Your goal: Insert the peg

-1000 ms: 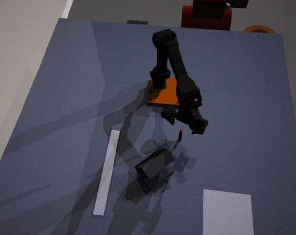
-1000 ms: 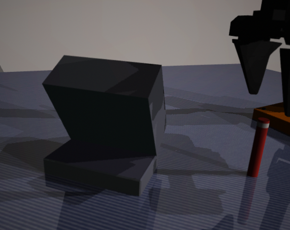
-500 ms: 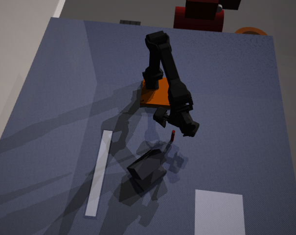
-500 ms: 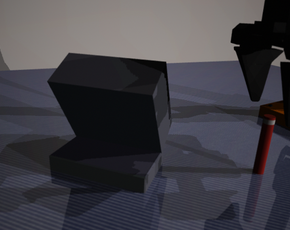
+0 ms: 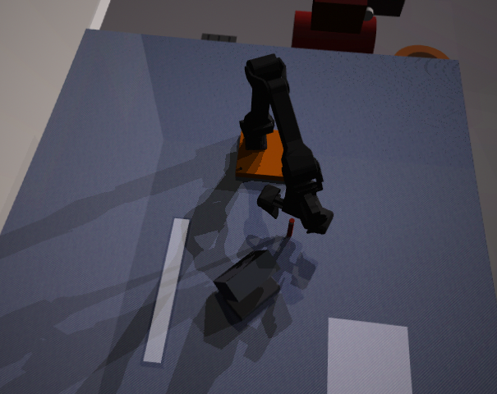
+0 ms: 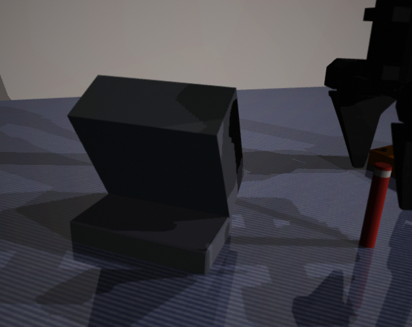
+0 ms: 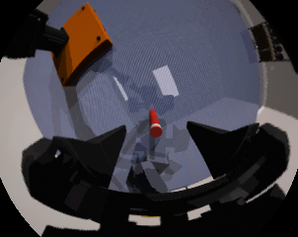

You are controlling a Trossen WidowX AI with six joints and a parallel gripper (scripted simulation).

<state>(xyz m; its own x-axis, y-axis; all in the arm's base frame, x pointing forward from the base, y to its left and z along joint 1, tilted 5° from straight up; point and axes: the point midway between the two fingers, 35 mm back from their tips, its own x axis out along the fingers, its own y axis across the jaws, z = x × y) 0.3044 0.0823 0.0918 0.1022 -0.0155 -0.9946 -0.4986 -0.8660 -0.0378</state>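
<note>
A round red peg (image 5: 290, 229) (image 6: 376, 207) (image 7: 154, 120) with a pale band near its top stands upright on the table. My gripper (image 5: 292, 224) (image 6: 383, 187) (image 7: 157, 126) points down with its fingers wide open and empty. The fingertips are around the height of the peg's top, and the wrist view shows the top between the two fingers, without visible contact. The dark grey sloped panel block (image 5: 252, 281) (image 6: 167, 165) stands on its flat base, a short way from the peg. Its hole cannot be made out in these views.
The orange base plate (image 5: 261, 162) (image 6: 378, 156) (image 7: 82, 46) of the arm lies behind the peg, away from the panel. A long pale strip (image 5: 167, 288) and a pale rectangle (image 5: 368, 356) (image 7: 166, 81) lie on the blue table. Dark shadows cross the surface around the panel.
</note>
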